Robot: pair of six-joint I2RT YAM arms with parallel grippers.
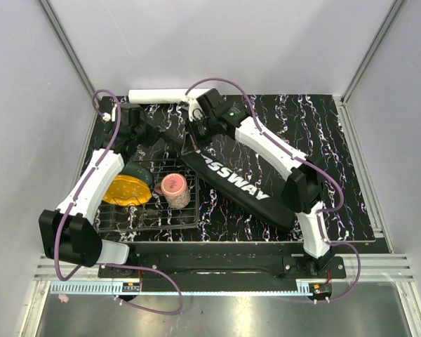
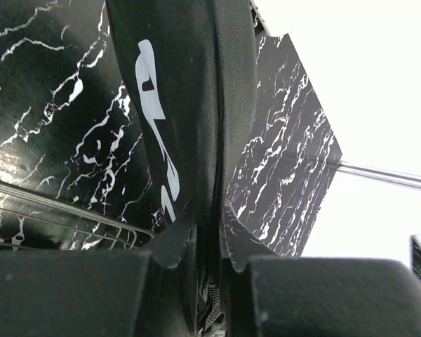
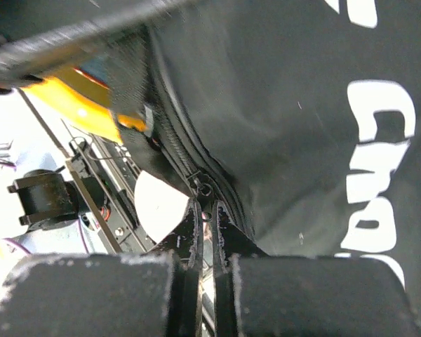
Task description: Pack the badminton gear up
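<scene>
The black CROSSWAY bag (image 1: 238, 184) is held up slantwise over the bench (image 1: 337, 154), with the white tube (image 1: 158, 94) beyond its far end. Only the left wrist view shows the left pincer (image 2: 205, 228) nipped narrow on the bag's seam. Only the right wrist view shows the right pincer (image 3: 205, 214) pinched on the bag's zipper pull (image 3: 201, 188). The pink cup (image 1: 174, 189) beside the bag shows only from overhead.

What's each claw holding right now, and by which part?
The left claw pinches the bag by the fabric at its seam. The right claw looks shut on the bag's zipper pull.
</scene>
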